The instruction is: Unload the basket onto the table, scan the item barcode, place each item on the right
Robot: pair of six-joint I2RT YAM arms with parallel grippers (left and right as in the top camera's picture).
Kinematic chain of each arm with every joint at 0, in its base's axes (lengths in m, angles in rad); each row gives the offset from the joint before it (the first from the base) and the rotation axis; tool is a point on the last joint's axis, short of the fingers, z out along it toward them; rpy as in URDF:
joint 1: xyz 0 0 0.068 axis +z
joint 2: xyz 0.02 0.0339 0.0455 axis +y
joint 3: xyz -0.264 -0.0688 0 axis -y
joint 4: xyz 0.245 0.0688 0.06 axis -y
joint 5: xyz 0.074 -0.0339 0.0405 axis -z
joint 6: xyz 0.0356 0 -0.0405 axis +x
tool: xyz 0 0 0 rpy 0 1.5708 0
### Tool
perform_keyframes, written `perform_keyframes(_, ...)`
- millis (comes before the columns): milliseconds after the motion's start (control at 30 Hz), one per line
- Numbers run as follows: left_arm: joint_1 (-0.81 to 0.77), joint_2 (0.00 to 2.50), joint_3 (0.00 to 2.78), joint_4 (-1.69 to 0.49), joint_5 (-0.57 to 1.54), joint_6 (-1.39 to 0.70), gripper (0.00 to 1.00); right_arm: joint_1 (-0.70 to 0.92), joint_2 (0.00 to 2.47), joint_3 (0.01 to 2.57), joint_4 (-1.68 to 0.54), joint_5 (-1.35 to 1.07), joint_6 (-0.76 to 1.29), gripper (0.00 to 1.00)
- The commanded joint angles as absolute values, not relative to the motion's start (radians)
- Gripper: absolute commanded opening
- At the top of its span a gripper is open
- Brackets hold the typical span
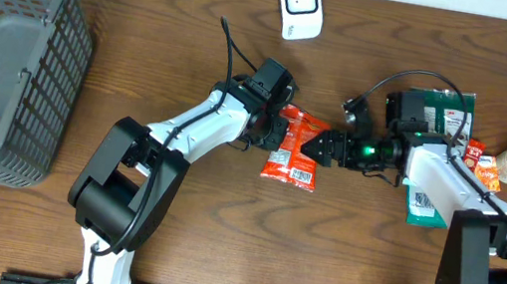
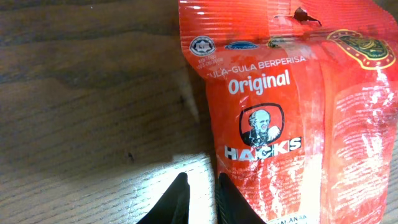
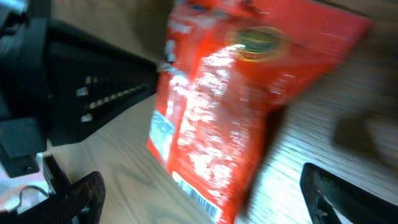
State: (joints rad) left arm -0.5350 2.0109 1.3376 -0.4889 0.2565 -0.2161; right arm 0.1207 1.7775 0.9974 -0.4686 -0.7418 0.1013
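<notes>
Near the middle of the counter [image 1: 355, 268], flat on the wood: a crinkled red foil sweets pouch [image 1: 295, 148], printed face up. Long axis running from the far edge toward the near edge with only a slight slant. Barcode [image 3: 198, 200] at one short end, apparently the end toward the near edge. Just to its left, at or almost at the pouch's left long edge: the left claw [image 2: 203, 182], black fingers drawn nearly together, bare wood alone in the slit between them, so gripping nothing. Just to its right, pointing across the short axis: the right claw [image 1: 311, 147], spread wide, one finger low at either side of the right wrist view, the blurred pouch between and ahead of them, apparently free of both pads. Hard to tell through that blur whether lying fully flat or raised at one edge. Judged better placed for a pinch: the right claw, facing the right long edge side-on. Well apart toward the far edge, beyond the pouch's farther end: a small white rounded barcode scanner [image 1: 299, 6]. Likely calling for a lift and a carry along the pouch's own long axis, barcode turned toward the scanner's face.
</notes>
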Motion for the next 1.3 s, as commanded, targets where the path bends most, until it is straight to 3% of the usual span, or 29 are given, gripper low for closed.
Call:
perform_keyframes(0, -0.535, 2.012, 1.364, -0.488, 0.262, -0.22, 0.17, 0.087, 1.792, 0.995, -0.471, -0.739, 0.126, 0.94)
perform_keyframes(200, -0.55, 2.014, 1.359, -0.488, 0.262, -0.222, 0.17, 0.086, 1.875, 0.995, -0.392, -0.844, 0.102, 0.88)
perform_keyframes(567, -0.551, 2.014, 1.359, -0.488, 0.262, -0.222, 0.17, 0.087, 2.011, 0.995, -0.279, -0.925, 0.096, 0.61)
perform_keyframes(1133, -0.558, 2.026, 1.345, -0.468, 0.262, -0.222, 0.17, 0.127, 2.017, 0.992, -0.253, -0.869, 0.096, 0.53)
perform_keyframes(1267, -0.558, 2.032, 1.345, -0.469, 0.262, -0.222, 0.17, 0.135, 2.017, 0.992, -0.252, -0.868, 0.098, 0.47)
